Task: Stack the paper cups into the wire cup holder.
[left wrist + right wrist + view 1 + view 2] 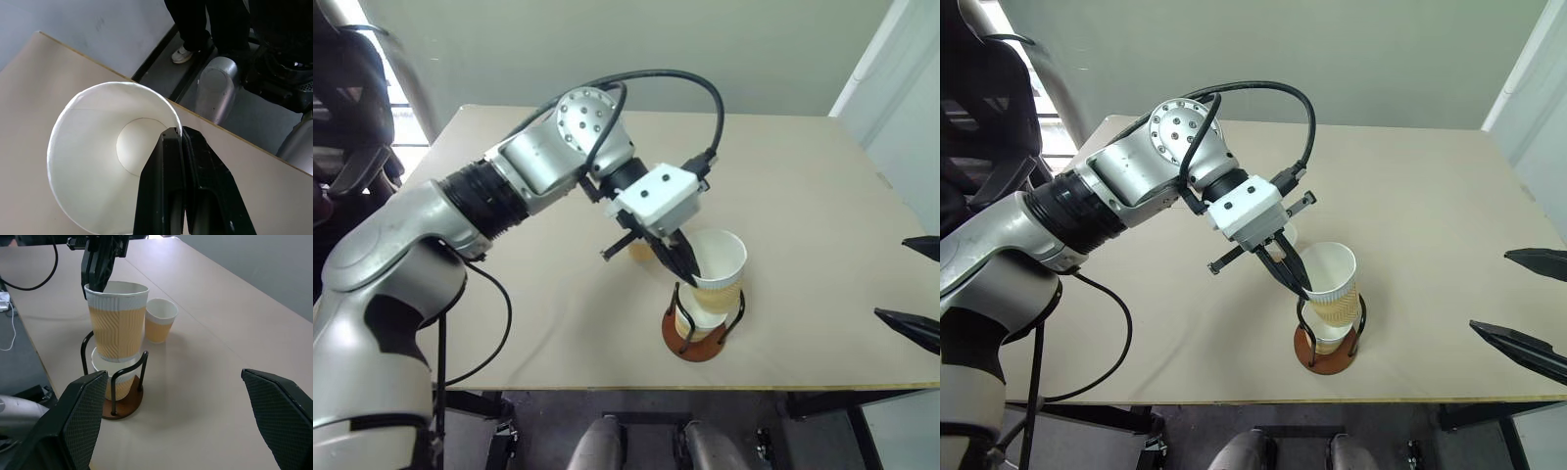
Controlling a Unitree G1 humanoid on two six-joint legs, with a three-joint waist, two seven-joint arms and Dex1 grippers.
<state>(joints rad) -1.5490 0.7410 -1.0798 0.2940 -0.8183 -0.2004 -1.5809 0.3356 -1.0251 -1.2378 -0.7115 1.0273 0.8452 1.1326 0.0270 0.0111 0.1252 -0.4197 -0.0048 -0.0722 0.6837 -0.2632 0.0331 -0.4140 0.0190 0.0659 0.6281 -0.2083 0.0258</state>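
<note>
Pinching a cup's (717, 266) rim, the left gripper (683, 266) held it at lower centre, just above the cup (113, 378) already inside the holder (702, 340). One cup (160, 320) remained on the table (803, 186); the right gripper (173, 421) gaped wide.

The paper cup (117, 323) pinched in the black left tool (683, 266) has a white rim and inside and a tan-yellow sleeve ribbed in chevrons. Below it, the wire cup holder (122, 404) has black loops on a rust-brown disc. The worktop (803, 196) is pale beige.
</note>
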